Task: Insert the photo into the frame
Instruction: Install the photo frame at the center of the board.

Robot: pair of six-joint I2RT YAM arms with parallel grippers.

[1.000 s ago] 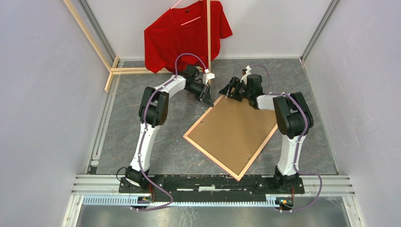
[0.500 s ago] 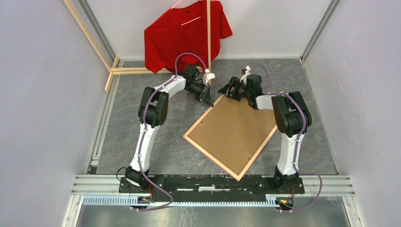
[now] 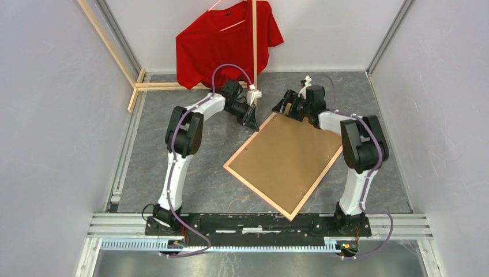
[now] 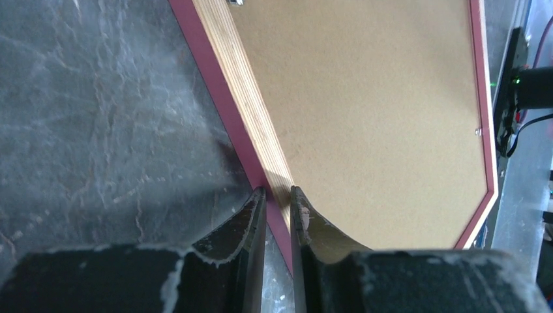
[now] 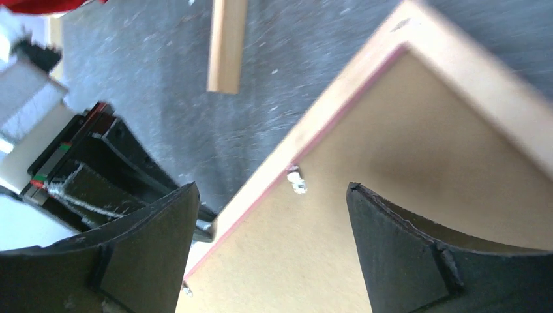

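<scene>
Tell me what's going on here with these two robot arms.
The frame lies face down on the table, its brown backing board up. The left hand pinches the frame's left rail partway along, while the right hand hovers open above the far corner. No photo is visible.

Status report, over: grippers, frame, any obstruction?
Left gripper pinching frame edge. Right gripper open over backing board. Photo not visible. No obstruction seen.
</scene>
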